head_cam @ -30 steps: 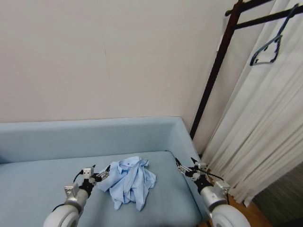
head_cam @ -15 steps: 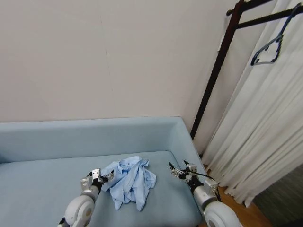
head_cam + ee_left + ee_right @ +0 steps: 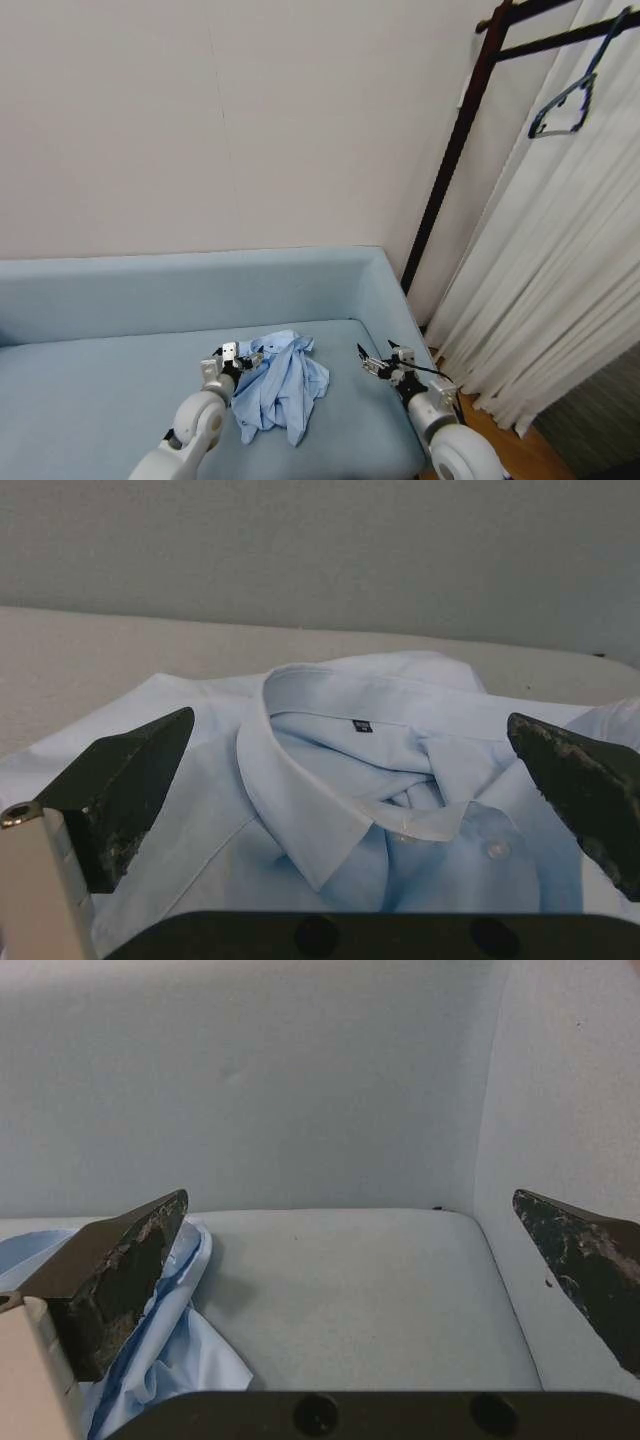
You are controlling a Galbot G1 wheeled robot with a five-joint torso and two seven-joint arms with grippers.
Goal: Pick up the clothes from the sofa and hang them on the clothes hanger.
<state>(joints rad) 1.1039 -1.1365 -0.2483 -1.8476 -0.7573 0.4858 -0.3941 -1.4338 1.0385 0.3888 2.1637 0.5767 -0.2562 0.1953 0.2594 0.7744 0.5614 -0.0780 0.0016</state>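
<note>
A crumpled light blue shirt lies on the seat of the pale blue sofa. My left gripper is open at the shirt's left edge; in the left wrist view the shirt collar lies between the spread fingers. My right gripper is open just right of the shirt, above the seat near the armrest; the shirt's edge shows beside one of its fingers. A dark blue clothes hanger hangs from the dark rack at the upper right.
The sofa's backrest runs along a plain wall. Its right armrest stands beside the rack's pole. White curtains hang right of the rack, with dark floor below them.
My left gripper has moved right along the seat and now reaches the shirt's collar edge. The right gripper shifted slightly left toward the shirt a second ago and has since held still.
</note>
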